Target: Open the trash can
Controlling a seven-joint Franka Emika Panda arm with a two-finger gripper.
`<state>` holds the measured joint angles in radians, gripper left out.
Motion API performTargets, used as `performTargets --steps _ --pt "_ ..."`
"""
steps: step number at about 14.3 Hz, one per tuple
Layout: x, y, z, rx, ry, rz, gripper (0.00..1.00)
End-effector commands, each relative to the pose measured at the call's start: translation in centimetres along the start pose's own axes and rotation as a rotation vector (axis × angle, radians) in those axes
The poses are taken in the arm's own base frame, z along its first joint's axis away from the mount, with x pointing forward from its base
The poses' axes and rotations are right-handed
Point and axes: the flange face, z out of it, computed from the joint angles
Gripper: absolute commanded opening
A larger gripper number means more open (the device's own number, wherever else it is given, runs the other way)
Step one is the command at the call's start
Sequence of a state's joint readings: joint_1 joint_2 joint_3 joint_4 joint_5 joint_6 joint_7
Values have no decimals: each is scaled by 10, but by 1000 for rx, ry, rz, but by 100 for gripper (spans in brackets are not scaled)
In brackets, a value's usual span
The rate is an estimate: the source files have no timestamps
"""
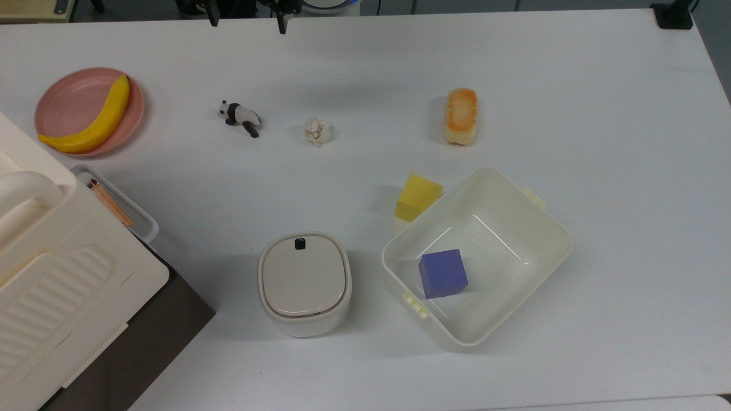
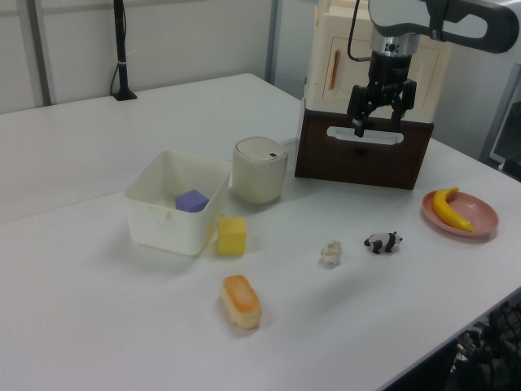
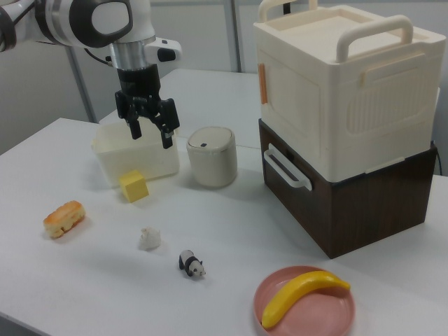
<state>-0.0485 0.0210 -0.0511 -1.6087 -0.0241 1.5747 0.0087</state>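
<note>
The end effector (image 3: 149,127) hung high with fingers apart, empty. The trash can (image 1: 304,283) sat closed on the counter (image 1: 599,114), just beside the cream tub (image 1: 545,220). Descending off-centre might miss the black button (image 1: 300,244) or shove the bin.

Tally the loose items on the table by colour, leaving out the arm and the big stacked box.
Yellow: 2, banana, yellow cube
Cream-white: 3, trash can, lidless tub, crumpled paper ball
Pink: 1, plate
Purple: 1, cube
Black-and-white: 1, panda figure
Orange-tan: 1, bread roll
Total: 9
</note>
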Motion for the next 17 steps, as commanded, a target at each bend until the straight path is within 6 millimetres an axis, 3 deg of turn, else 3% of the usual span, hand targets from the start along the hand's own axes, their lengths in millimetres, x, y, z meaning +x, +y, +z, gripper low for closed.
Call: performTargets --steps 1,2,4,5,11,13,17 --pt "-2 -7 2 -3 -12 -12 100" --pt "-2 -9 3 -3 -18 -18 89" --pt "1 -8 5 31 -16 -19 16" --pt "1 -8 4 42 -11 -19 2" --pt "10 -16 16 40 -19 -39 0" --pt "30 -20 11 46 79 -41 0" --pt "79 -29 20 56 276 -64 0"
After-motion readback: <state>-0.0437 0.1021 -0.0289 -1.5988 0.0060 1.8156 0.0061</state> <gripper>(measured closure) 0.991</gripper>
